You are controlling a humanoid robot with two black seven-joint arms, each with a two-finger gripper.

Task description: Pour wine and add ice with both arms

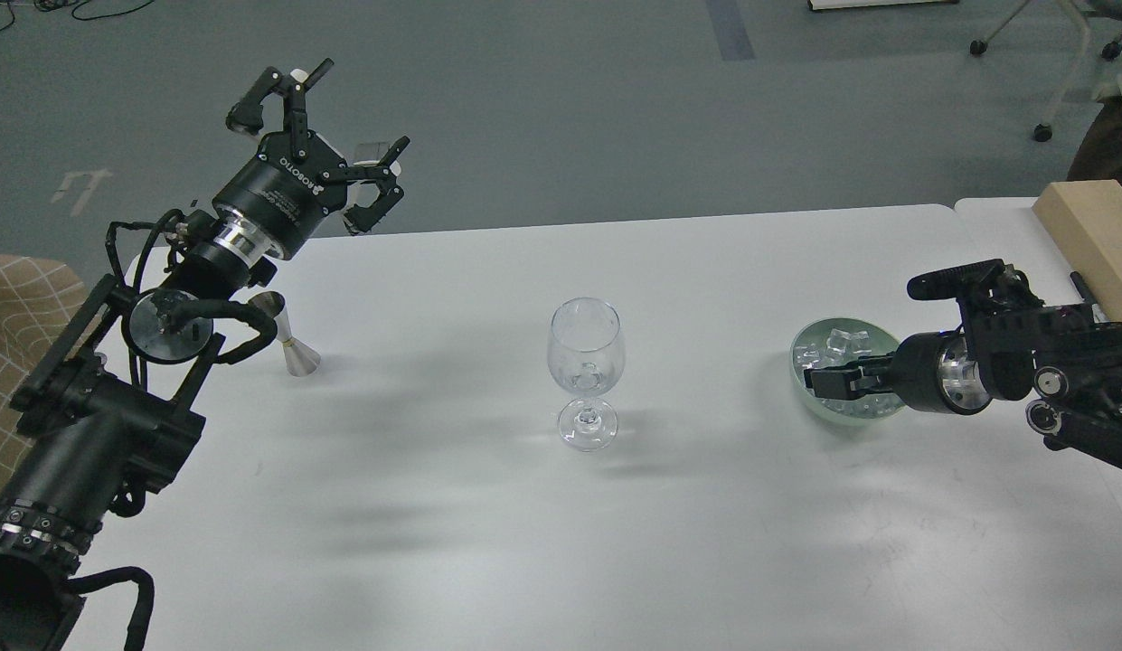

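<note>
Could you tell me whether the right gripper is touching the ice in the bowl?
Cannot tell. In the head view the right gripper overlaps the ice in the bowl, hiding any contact or gap.

A clear stemmed wine glass (586,371) stands mid-table on the white table (524,542). Left of it stands a small silver metal jigger (294,339); right of it sits a pale round bowl (809,339) holding clear glassy ice cubes (845,342). A tan wooden block (1092,231) lies far right, behind the bowl.

white table (488,542), clear ice (848,342), pale green bowl (818,331), black arms (81,452)
</note>
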